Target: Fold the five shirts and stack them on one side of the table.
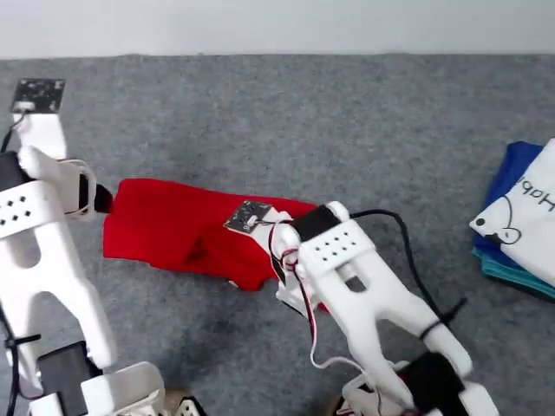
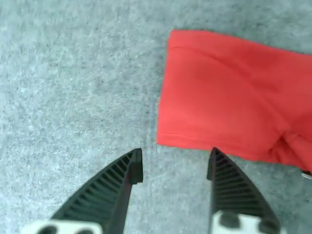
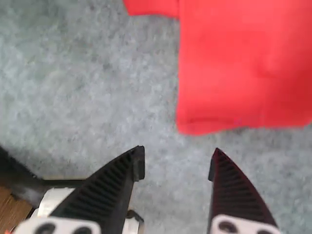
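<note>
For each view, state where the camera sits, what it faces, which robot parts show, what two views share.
High view: fixed above grey felt table, looking down at red cloth shirt; left arm, right arm.
Left wrist view: on wrist, facing down at shirt; left gripper open.
Right wrist view: likewise; right gripper open.
All share the shirt.

- red shirt [image 1: 173, 230]: plain red
- table [image 1: 303, 113]: speckled grey
- top shirt [image 1: 531, 227] of the stack: white with black print; blue shirt [image 1: 517, 169] and teal shirt [image 1: 512, 274] beneath
- left arm [image 1: 43, 251], right arm [image 1: 368, 286]: white
- left gripper [image 2: 175, 152], right gripper [image 3: 178, 151]: black, ridged
</note>
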